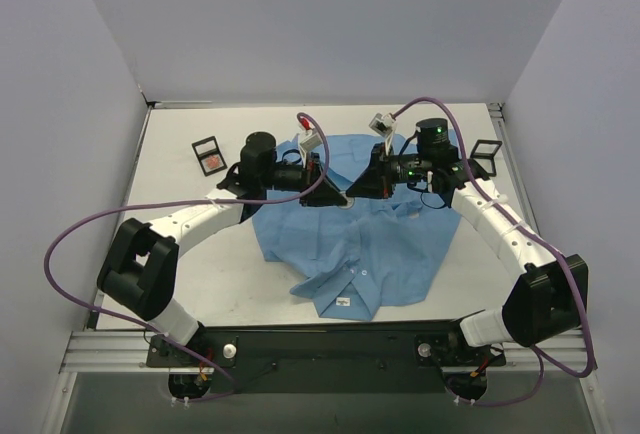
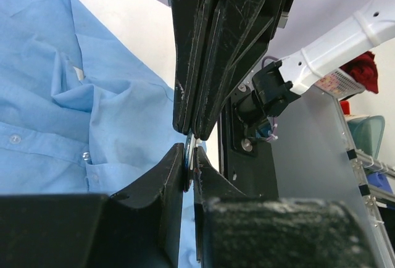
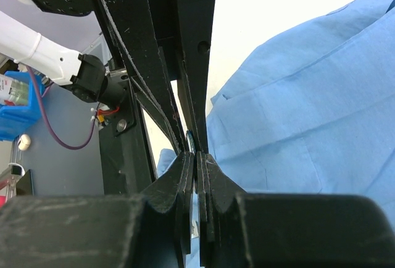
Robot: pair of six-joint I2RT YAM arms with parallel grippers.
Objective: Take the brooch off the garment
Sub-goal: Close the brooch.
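Brooch (image 2: pixel 189 155) sits pinched between left jaws over garment (image 2: pixel 55 95).

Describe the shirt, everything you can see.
The shirt is light blue, thin woven cloth, collared, with small white buttons and a white neck label. It lies rumpled on the white table, collar toward the arms' bases. Over its far middle the left gripper and right gripper meet tip to tip, the left pinching what looks like the brooch.

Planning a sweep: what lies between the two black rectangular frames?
In the top view: the light blue collared shirt, with the left gripper and right gripper meeting over it.
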